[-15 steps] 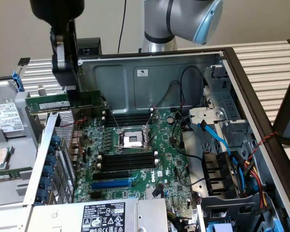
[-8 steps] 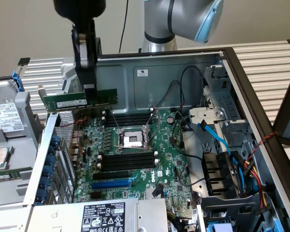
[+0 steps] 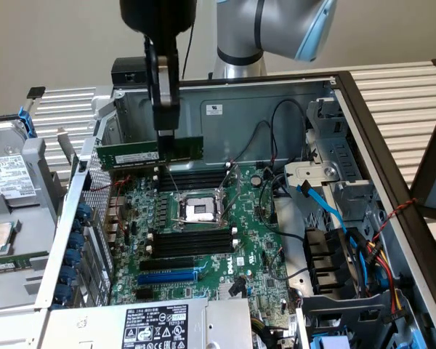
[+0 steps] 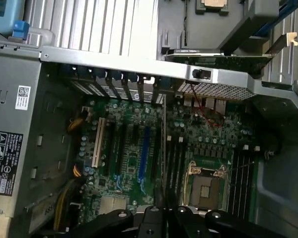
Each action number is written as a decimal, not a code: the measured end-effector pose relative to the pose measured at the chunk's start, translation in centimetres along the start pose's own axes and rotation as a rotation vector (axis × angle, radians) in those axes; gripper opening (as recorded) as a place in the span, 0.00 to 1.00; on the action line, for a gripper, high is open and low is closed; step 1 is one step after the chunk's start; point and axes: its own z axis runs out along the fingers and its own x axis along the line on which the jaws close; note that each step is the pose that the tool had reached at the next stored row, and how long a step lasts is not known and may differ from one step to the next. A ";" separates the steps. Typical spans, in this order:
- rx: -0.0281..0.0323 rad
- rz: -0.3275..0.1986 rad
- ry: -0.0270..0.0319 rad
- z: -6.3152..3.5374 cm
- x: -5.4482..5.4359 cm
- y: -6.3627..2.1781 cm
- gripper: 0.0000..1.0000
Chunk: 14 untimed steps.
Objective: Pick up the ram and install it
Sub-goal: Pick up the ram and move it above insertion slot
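Claw [image 3: 165,134] clamped on one ram [image 3: 131,154], hanging above one motherboard [image 3: 254,247]

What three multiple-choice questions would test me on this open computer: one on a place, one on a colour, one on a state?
1. Where is the ram?
A. Lying outside the case
B. Held up over the motherboard
C. Lying flat on the processor socket

2. What colour is the ram's board?
A. Green
B. Red
C. White

3. What is the claw doing?
A. Standing wide open
B. Shut on the ram
C. Shut on a cable

Answers:
1 B: the stick hangs above the black memory slots, not seated in them.
2 A: its long face is plainly green.
3 B: it pinches the stick's top edge.
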 end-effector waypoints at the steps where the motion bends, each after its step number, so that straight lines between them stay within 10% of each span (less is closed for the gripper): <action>1: -0.0002 0.000 0.0001 0.14 -0.1 -0.47 0.13; 7: -0.0002 0.000 0.0000 1.07 -1.3 -3.22 0.13; 14: -0.0003 0.000 -0.0003 2.30 -2.1 -4.23 0.13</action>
